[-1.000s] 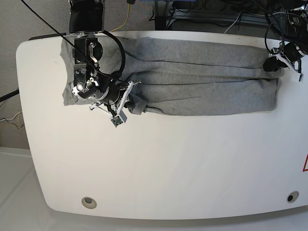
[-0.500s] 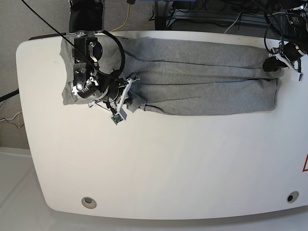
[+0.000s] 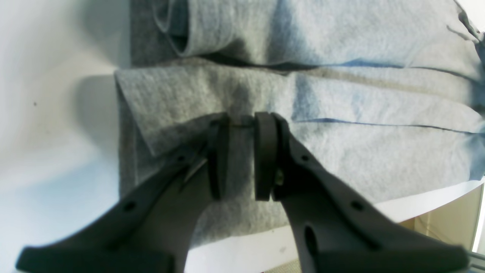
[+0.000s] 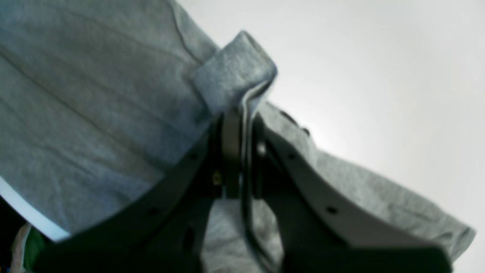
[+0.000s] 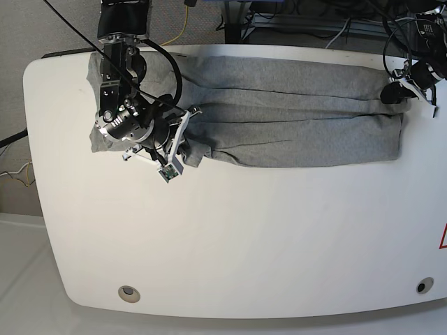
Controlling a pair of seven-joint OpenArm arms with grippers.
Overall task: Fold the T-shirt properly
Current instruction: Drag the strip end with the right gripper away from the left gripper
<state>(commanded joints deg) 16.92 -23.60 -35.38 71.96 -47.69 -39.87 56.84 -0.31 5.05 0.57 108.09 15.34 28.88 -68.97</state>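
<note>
The heather-grey T-shirt lies as a long lengthwise-folded band across the far part of the white table, plain side up. My right gripper is at the band's left end, shut on a raised fold of cloth near the front edge. The right wrist view shows the right gripper pinching the cloth's edge between its fingers. My left gripper sits at the band's far right corner. In the left wrist view the left gripper is nearly closed on a lifted flap of the T-shirt.
The shirt's far edge runs close to the table's back edge, with cables and floor behind it. Two round holes sit near the front edge. A red triangle sticker marks the right edge.
My right arm has shifted slightly left and away from the front edge, drawing the pinched fold with it. The left arm has held still.
</note>
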